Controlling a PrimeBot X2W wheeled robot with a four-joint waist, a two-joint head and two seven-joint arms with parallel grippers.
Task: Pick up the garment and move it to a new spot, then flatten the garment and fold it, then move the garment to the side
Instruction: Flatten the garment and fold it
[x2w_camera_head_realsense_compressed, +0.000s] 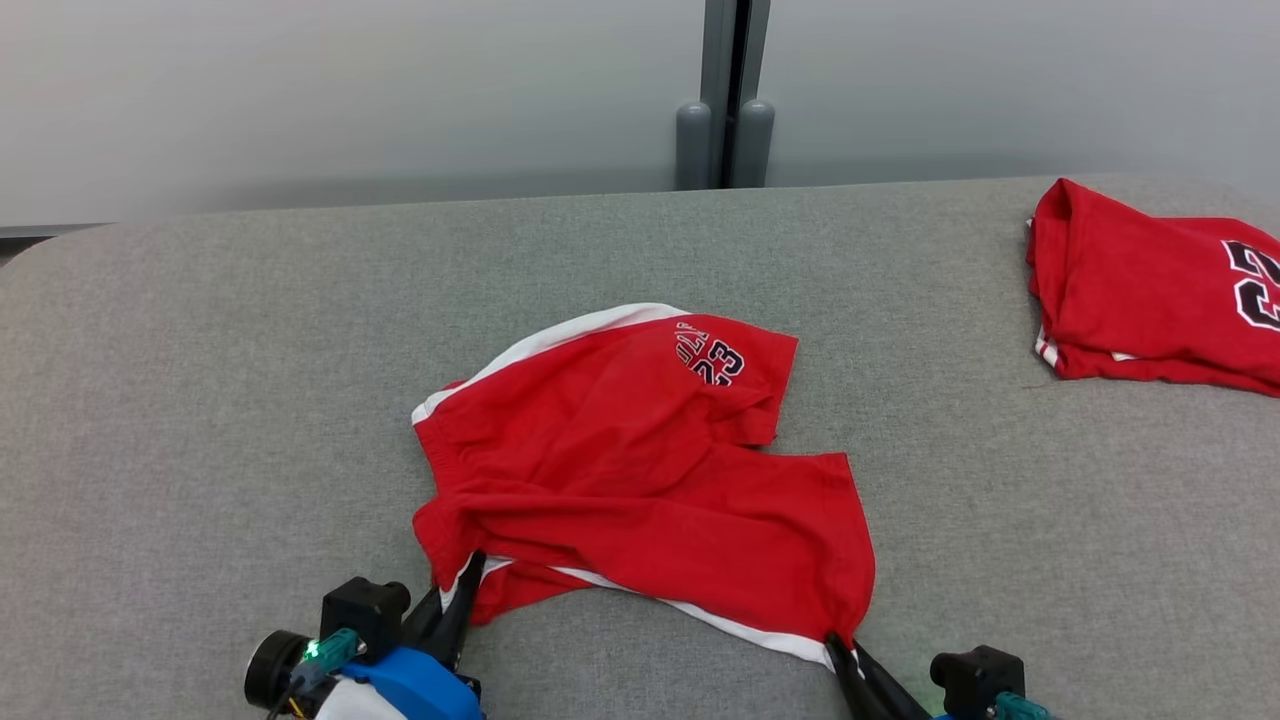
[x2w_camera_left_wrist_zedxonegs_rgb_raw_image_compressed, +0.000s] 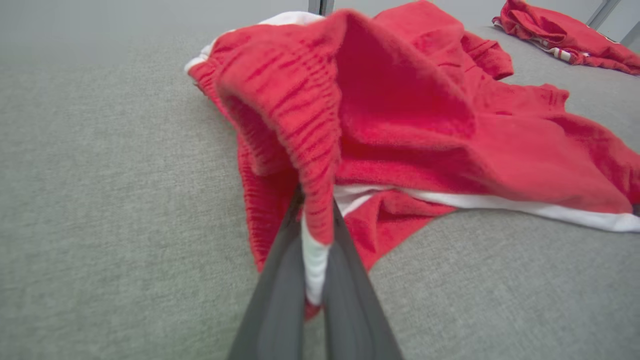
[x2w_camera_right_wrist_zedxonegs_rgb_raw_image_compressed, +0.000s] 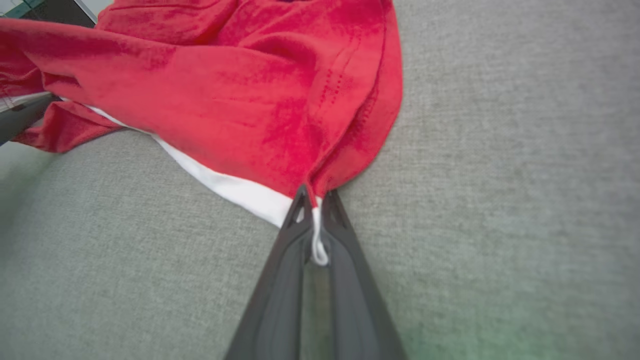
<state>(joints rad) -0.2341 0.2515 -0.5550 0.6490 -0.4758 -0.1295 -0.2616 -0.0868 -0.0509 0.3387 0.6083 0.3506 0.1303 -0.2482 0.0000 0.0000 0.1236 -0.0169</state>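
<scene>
Our left gripper (x2w_camera_head_realsense_compressed: 468, 570) is pinching the gathered waistband end of the red shorts (x2w_camera_head_realsense_compressed: 640, 470), its two dark fingers closed on ribbed red cloth and a strip of white trim. Our right gripper (x2w_camera_head_realsense_compressed: 838, 650) is clamping the hem corner at the other end, jaws closed where the white trim meets the red hem.

We are seeing the shorts lying crumpled on the grey padded table (x2w_camera_head_realsense_compressed: 200, 420), near its middle and toward our edge. The whole bundle is spreading forward, away from both grippers. The white side stripe (x2w_camera_head_realsense_compressed: 720, 622) is running along the near edge from one grip to the other, so the held line is lying across our front, left to right. It is tilting slightly, with the left grip sitting a little farther forward than the right. The leg bearing the printed number (x2w_camera_head_realsense_compressed: 712, 357) is folding back over the far side. A second red garment (x2w_camera_head_realsense_compressed: 1150, 290) is resting well apart at the table's far right.

We are judging that the pick-up is under way: the cloth is tenting up at the left grip while the rest is lying flat. The coming move is turning on that left-to-right line. Neither arm is nearer, since each is holding its own end. Both are needing to rise together and stay evenly apart, or the stripe edge is likely to slacken and bunch.
</scene>
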